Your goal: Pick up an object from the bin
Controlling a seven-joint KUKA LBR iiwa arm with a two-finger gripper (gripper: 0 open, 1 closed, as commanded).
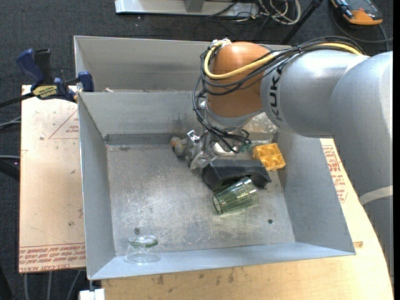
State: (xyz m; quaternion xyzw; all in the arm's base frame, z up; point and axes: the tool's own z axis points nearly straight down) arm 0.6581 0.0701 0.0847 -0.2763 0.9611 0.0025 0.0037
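Observation:
My gripper (201,151) is low in the bin's back middle, under the arm's orange cover. Right in front of it lies a flat black object (236,170), touching or nearly touching it. A small brownish lump (178,144) sits just to its left by the back wall. In front of the black object, a green-tinted glass cup (235,196) lies on its side. A yellow waffle-patterned block (270,156) rests to the right of the gripper.
A crumpled clear plastic piece (262,127) lies at the back right, partly under the arm. A small clear cup (142,249) stands in the front left corner. The arm covers the bin's back right.

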